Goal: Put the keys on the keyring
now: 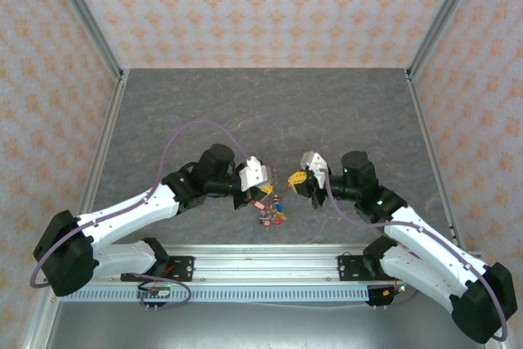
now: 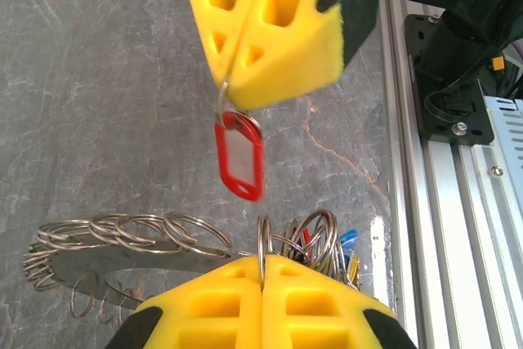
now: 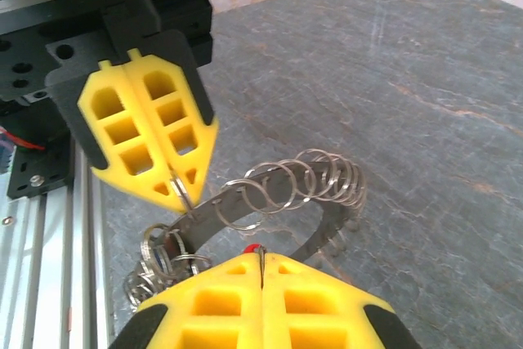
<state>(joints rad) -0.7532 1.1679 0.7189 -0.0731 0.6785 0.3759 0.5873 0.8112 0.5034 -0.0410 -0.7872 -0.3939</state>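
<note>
The left fingers (image 2: 204, 308) grip the keyring (image 2: 155, 233), right fingers (image 2: 286, 46) pinch the red-tagged key (image 2: 239, 157); threading likely needs precise, steady alignment.

Keyring (image 1: 271, 212) held above table (image 1: 270, 112) just behind rail (image 1: 270, 255), between left gripper (image 1: 263, 191) and right gripper (image 1: 296, 179); tagged key (image 2: 239, 157) hanging beside keyring.

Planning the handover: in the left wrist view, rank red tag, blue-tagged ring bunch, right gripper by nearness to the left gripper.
1. Blue-tagged ring bunch, just right of the left gripper.
2. Red tag, hanging ahead.
3. Right gripper, above the tag, pinching its ring.
</note>
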